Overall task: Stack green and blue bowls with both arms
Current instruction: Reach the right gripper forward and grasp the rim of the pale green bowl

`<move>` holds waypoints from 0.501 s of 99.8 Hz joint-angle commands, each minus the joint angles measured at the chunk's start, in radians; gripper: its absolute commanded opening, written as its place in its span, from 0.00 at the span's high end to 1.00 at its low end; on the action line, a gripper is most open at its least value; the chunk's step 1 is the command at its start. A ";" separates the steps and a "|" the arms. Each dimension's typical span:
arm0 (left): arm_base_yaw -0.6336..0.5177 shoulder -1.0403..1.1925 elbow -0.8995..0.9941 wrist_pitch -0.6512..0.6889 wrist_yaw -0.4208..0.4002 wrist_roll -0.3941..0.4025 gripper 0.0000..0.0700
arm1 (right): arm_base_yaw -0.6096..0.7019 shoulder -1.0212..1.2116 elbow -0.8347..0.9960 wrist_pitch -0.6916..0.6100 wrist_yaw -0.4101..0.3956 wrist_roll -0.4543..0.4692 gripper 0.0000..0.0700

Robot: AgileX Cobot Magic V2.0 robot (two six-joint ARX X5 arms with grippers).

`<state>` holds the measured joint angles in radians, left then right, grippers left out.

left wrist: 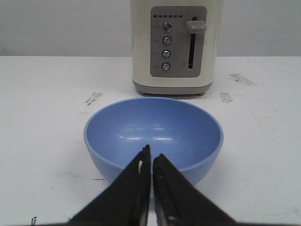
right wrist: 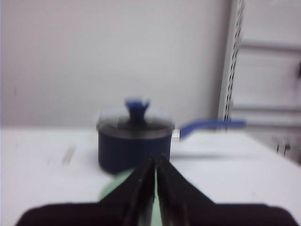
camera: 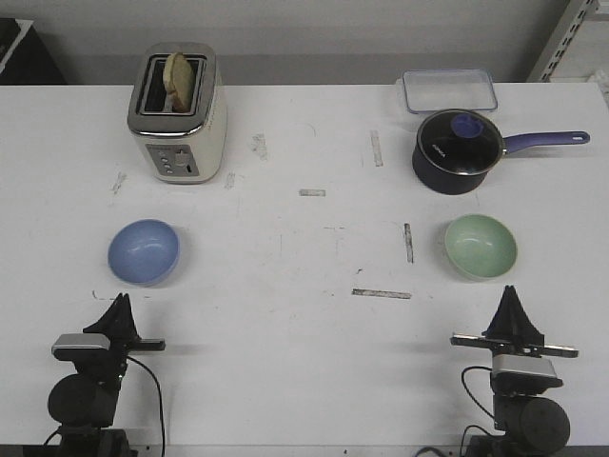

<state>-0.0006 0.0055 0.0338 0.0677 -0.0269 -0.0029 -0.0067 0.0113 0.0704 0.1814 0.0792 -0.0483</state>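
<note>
Both claws, left (camera: 121,298) and right (camera: 511,290), sit clenched and empty, low in frame. Blue bowl (camera: 144,251) left, green bowl (camera: 481,246) right; toaster (camera: 177,112) and saucepan (camera: 460,149) stand behind them.

Front overhead, wrist views low, forward-facing

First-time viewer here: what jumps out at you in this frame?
Two glossy bowls sit apart on the white table: the blue bowl ahead of the left end effector, the green bowl ahead of the right end effector. Behind stand a cream toaster with bread sticking up, and a lidded dark saucepan.
</note>
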 commanded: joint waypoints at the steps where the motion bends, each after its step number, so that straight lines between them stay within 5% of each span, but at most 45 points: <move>1: 0.000 -0.001 -0.022 0.016 0.000 -0.010 1.00 | 0.000 0.031 0.090 0.002 0.000 -0.005 1.00; 38: 0.000 -0.001 -0.022 0.016 0.000 -0.010 1.00 | 0.000 0.570 0.700 -0.392 -0.038 -0.005 0.97; 50: 0.000 -0.001 -0.022 0.014 0.000 -0.010 1.00 | -0.005 0.767 0.878 -0.557 -0.039 -0.005 0.75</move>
<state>-0.0006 0.0055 0.0338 0.0677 -0.0269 -0.0032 -0.0071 0.6746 0.8604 -0.3031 0.0444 -0.0486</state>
